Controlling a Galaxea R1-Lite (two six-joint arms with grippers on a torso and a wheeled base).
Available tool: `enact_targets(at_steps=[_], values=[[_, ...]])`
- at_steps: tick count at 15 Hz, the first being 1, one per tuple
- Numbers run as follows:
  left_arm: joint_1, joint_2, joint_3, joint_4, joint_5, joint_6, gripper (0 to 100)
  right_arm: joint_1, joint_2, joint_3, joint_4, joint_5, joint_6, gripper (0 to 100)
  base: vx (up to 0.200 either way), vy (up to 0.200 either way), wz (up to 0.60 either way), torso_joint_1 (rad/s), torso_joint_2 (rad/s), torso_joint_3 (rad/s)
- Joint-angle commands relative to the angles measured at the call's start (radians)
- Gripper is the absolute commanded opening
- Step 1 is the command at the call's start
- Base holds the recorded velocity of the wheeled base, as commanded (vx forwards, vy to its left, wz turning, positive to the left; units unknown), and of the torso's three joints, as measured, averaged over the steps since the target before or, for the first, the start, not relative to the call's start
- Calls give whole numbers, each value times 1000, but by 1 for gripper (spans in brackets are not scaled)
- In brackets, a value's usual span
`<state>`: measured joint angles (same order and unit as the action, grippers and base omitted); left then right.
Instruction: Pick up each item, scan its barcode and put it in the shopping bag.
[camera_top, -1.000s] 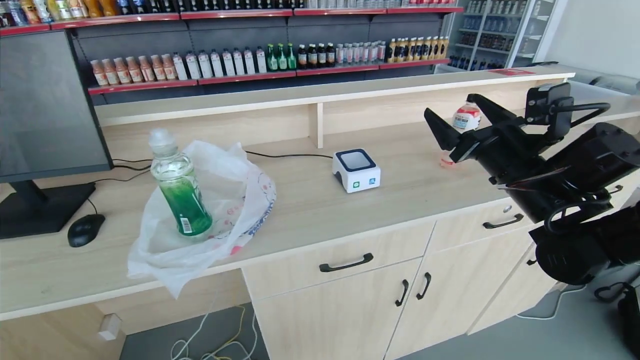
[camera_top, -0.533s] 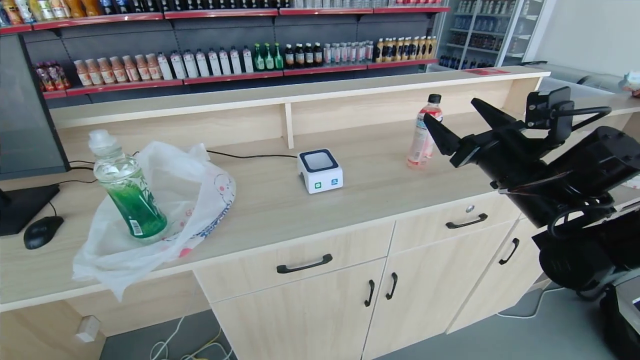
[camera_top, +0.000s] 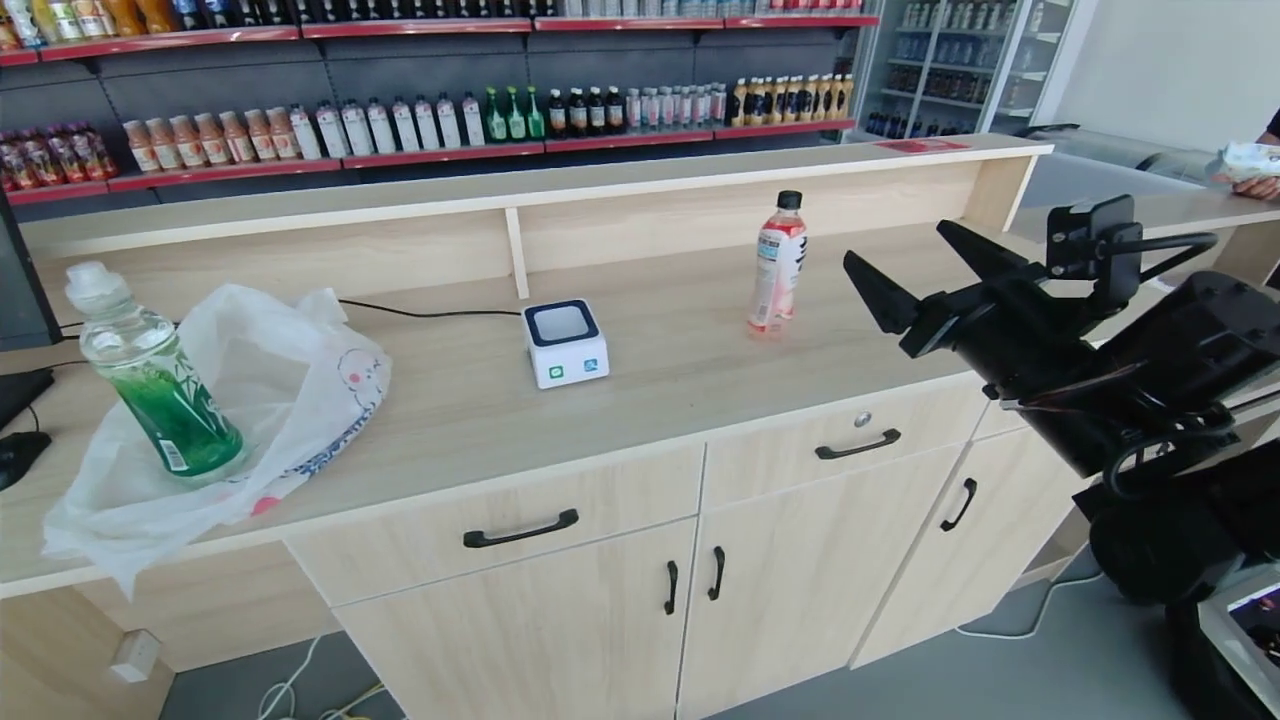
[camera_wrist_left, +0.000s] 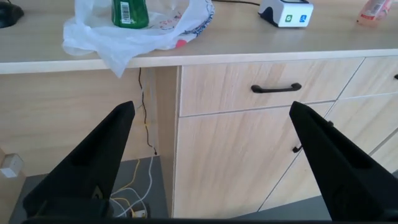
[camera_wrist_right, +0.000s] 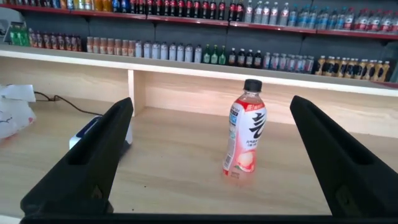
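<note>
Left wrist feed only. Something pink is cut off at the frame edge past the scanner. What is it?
Observer: A pink bottle, standing upright on the counter, black cap on.
Operator: Right arm on it?
Observer: No. The right pincer is open and aimed at the bottle, apart from it.
Operator: Green bottle, I only get its base. Capped?
Observer: Yes. The green bottle has a white cap and stands on the shopping bag.
</note>
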<state>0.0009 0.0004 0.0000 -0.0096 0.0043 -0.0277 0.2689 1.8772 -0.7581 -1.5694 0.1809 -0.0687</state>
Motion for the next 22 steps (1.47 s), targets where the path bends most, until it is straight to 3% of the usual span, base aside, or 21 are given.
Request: enact_targets(at_steps=[1,3,7,11,18,22], values=[[1,1,0,-1,0,-1,100,1,2,3,-1,0,0,100,0,-200,0,-2,2,7],[1,1,0,-1,0,-1,100,4,0,19,-1,0,0,100,100,-200,0,0,5,2],[1,1,0,-1,0,-1,100,72,19,43,-1,0,0,100,200,0,0,-2,-1,6],[1,1,0,-1,0,-1,100,79,23,48,-1,0,0,100,200,0,0,11,7,6],[1,1,0,-1,0,0,100,79,62,-1,-1,0,0,100,0,0,0,0,0,0],[1,1,0,-1,0,0,100,73,71,-3,-1,0,-2,100,0,0,600,1,4,4]])
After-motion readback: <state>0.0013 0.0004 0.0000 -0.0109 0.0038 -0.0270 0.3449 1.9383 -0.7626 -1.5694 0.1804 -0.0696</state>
